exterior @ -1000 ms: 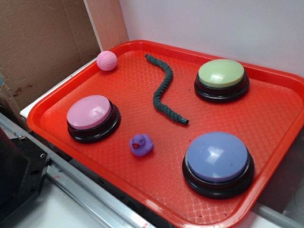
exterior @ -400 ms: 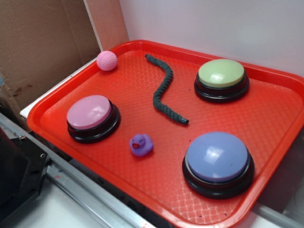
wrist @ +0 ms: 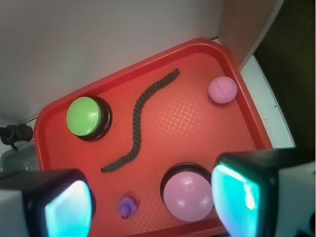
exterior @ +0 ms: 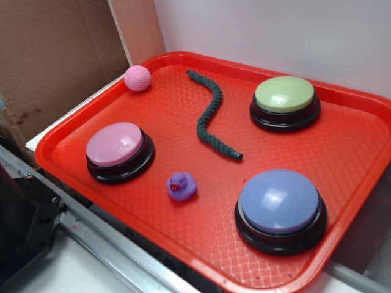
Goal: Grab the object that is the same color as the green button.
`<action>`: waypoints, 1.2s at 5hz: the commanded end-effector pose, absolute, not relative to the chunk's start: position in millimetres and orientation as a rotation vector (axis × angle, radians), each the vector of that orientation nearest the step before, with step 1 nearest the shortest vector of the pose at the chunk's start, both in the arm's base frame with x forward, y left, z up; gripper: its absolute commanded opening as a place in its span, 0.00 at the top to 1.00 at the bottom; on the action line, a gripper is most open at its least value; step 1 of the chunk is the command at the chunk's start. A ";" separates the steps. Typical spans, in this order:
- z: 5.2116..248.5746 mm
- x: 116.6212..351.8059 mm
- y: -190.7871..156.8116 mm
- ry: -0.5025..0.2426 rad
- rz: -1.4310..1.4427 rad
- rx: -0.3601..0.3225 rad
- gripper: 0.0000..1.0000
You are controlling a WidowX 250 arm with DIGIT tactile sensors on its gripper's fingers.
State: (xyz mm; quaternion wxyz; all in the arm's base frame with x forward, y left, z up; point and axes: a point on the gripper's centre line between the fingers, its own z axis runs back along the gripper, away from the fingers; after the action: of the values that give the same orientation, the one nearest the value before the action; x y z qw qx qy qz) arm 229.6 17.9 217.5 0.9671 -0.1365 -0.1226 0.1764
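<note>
Nothing has shifted on the red tray (exterior: 342, 201) over the last second. The gripper (wrist: 153, 200) hangs high with jaws spread wide and empty. The green rope (exterior: 209, 116) lies just left of the green button (exterior: 285, 94), untouched; approach hasn't begun.

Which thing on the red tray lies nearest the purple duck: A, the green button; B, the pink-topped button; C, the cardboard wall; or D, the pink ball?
B: the pink-topped button sits just beside the purple duck, while the pink ball and green button lie far across the red tray.
</note>
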 end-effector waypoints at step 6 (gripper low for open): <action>59.7 308.7 -7.7 -0.004 0.172 -0.069 0.00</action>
State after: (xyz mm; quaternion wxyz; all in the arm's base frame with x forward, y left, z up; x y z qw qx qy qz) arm 305.7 -17.0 57.1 0.9953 -0.0330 0.0153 0.0894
